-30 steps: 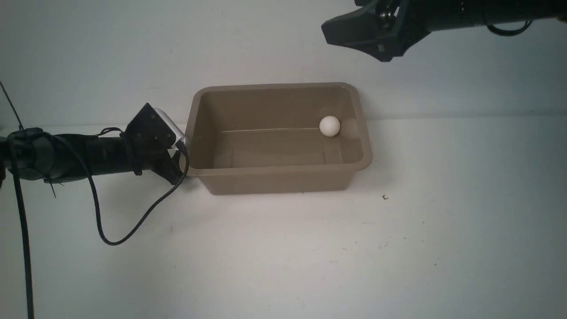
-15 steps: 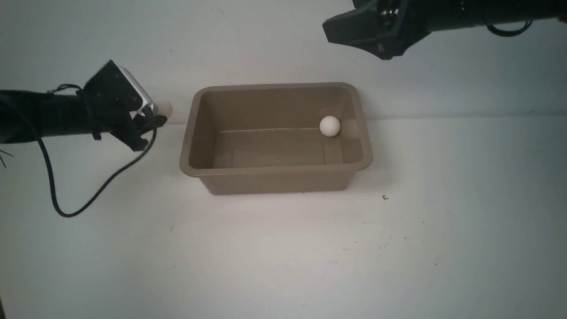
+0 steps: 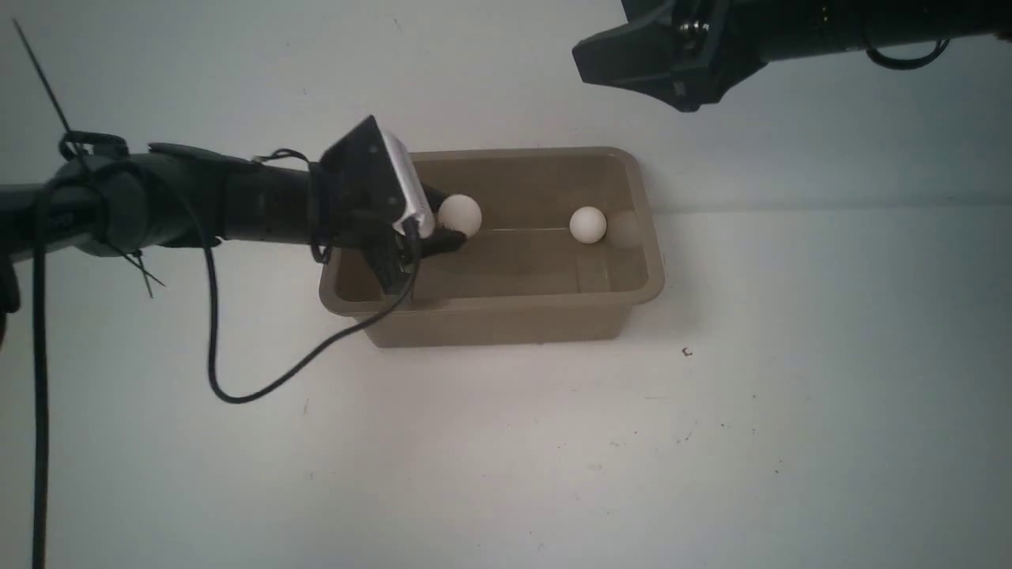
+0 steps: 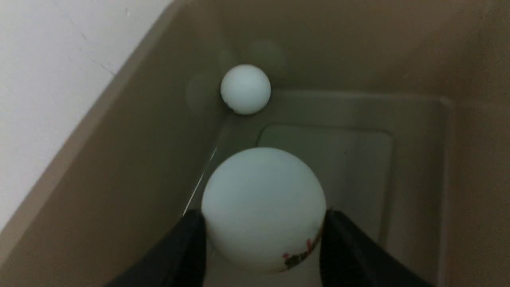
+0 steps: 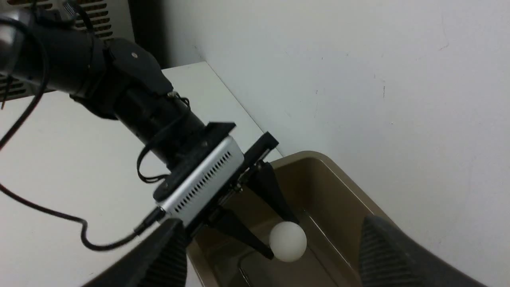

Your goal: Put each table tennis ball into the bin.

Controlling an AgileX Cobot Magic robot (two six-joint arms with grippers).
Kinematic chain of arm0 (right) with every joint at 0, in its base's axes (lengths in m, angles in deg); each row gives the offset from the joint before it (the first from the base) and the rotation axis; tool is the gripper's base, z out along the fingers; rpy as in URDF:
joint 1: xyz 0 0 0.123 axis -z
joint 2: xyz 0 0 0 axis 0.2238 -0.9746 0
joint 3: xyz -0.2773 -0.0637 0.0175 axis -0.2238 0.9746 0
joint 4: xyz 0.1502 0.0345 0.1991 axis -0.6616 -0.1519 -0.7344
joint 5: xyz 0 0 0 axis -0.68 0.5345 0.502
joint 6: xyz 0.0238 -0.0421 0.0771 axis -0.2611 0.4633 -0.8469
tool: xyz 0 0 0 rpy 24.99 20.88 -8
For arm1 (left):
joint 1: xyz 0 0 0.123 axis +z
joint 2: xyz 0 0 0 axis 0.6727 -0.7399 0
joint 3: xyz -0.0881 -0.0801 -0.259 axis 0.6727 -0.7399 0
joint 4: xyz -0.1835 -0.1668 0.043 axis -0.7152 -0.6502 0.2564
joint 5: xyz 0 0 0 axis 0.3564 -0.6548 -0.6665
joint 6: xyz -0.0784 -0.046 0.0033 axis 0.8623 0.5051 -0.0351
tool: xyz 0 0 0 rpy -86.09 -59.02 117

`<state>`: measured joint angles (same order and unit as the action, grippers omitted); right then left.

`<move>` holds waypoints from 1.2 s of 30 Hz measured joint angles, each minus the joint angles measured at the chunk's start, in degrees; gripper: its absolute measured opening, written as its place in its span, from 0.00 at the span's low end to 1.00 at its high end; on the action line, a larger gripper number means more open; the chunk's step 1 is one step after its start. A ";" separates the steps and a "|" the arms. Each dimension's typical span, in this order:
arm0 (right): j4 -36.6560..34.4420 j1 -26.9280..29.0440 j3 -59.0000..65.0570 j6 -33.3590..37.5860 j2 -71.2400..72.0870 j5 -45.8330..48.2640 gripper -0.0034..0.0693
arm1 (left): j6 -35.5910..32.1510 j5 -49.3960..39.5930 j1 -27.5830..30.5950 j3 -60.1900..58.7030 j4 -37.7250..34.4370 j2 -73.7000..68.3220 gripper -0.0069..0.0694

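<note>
One table tennis ball (image 3: 458,215) hangs over the left part of the bin (image 3: 490,304), with my left gripper (image 3: 451,225) shut on it. In the left wrist view this ball (image 4: 263,209) sits between the two black fingers of the left gripper (image 4: 263,223) and shows a small red and black print. A second ball (image 3: 588,224) lies on the bin's floor at the back right, against the wall (image 4: 245,89). High above the bin's far right corner, my right gripper (image 3: 589,57) is open and holds nothing; its wrist view looks down on the held ball (image 5: 287,241).
The bin's back rim (image 5: 338,179) stands close to the white wall (image 3: 474,79). The left arm's black cable (image 3: 261,387) loops down over the white table in front of the bin's left end. A dark vented unit (image 5: 103,16) stands beyond the table's left end.
The left arm has risen from the table beside the bin's left end and swung right, carrying the ball over the rim into the bin's space. The right arm has barely moved.
</note>
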<state>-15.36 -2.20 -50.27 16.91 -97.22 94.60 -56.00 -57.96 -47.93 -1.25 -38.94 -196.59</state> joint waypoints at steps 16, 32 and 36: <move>25.01 1.48 0.13 -15.13 17.95 -20.50 0.77 | 21.13 18.57 2.92 -0.12 -8.35 15.26 0.77; 60.60 3.66 20.97 -58.86 59.66 3.80 0.77 | 21.08 10.89 3.86 -0.12 -13.41 21.46 0.72; 60.69 3.66 36.75 -59.85 67.62 0.62 0.77 | 21.08 9.35 3.86 -0.12 -13.60 21.46 0.72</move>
<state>45.33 1.45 -13.52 -42.94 -29.60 95.22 -34.92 -48.61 -44.07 -1.37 -52.54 -175.13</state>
